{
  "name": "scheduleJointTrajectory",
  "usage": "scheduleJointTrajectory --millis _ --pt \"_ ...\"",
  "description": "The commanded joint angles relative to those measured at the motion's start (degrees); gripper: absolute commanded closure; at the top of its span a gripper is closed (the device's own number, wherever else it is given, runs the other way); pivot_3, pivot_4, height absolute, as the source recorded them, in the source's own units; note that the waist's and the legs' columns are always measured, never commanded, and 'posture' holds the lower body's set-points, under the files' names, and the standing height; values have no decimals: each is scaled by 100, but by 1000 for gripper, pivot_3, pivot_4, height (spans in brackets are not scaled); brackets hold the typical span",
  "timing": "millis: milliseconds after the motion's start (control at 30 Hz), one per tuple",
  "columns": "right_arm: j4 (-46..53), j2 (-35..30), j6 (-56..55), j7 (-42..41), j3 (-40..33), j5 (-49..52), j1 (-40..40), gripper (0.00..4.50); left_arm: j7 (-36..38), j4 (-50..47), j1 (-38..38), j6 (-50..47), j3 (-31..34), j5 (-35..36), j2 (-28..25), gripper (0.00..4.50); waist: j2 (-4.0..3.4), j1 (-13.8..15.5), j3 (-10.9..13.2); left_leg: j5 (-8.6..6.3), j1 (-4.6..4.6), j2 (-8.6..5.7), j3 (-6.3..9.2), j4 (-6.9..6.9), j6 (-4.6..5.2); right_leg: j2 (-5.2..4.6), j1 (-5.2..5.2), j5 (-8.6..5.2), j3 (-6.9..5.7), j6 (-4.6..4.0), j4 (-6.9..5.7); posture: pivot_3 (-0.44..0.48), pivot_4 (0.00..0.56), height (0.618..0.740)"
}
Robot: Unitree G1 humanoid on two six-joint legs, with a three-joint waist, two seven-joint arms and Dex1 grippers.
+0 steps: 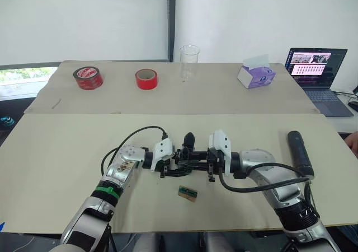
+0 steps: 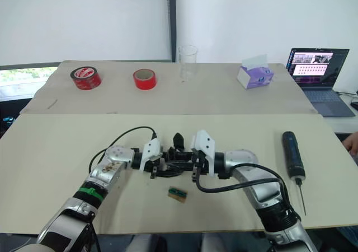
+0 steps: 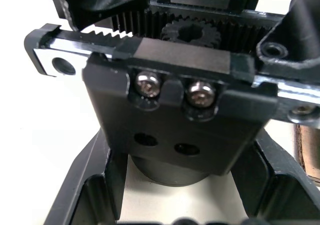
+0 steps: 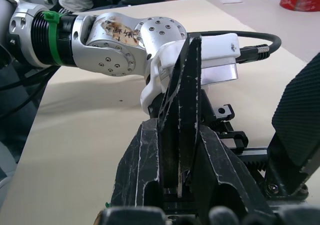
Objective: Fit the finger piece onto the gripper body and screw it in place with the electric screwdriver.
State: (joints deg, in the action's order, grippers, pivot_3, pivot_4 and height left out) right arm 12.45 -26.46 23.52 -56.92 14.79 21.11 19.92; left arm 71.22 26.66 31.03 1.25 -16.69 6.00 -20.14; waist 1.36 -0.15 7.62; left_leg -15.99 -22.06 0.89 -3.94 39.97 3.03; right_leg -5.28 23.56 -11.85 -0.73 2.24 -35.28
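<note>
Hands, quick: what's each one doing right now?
Left hand: closed on the gripper body.
Right hand: closed on the finger piece, held against the gripper body.

Gripper body (image 3: 175,130) — matt black plastic, bright metal screws (image 3: 149,83), scuffed black finger piece (image 4: 184,110), glossy red tape rolls (image 1: 146,79), clear glass beaker (image 1: 189,60).
</note>
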Motion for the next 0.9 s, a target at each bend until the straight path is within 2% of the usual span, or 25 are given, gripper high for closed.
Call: scheduleJointTrajectory --millis 33,233,633,700,900 --pt "-398 -33 -19 92 259 -361 -86 4106 -44 14 -111 -121 -114 -129 -25 2177 0 -8 0 0 9 1 1 -3 0 0 -8 -1 -1 -1 3 0 150 740" --pt "-610 -361 -57 -184 365 -433 -102 4107 -76 20 -98 -134 -114 -137 -34 2177 -7 -7 -10 -1 36 2 2 -16 -1 -4 -35 -3 -3 -3 18 0 150 740" --pt "-233 -241 186 -295 189 -26 335 4107 -167 33 -128 -127 -123 -157 -26 2177 -7 0 -11 -2 32 4 4 -19 -3 -12 -29 -4 -5 -6 19 0 150 740" --pt "-112 -266 214 -389 121 87 355 3060 -182 46 -120 -126 -118 -160 -21 2177 -7 4 -10 -2 30 4 4 -19 -3 -14 -28 -5 -6 -7 19 0 150 740" --pt "101 -356 78 -626 -188 350 357 1010 -243 128 -84 -69 -109 -199 -18 2177 -9 45 -8 -1 -41 -4 1 -10 -3 -24 42 -1 -5 -4 14 0 150 740"
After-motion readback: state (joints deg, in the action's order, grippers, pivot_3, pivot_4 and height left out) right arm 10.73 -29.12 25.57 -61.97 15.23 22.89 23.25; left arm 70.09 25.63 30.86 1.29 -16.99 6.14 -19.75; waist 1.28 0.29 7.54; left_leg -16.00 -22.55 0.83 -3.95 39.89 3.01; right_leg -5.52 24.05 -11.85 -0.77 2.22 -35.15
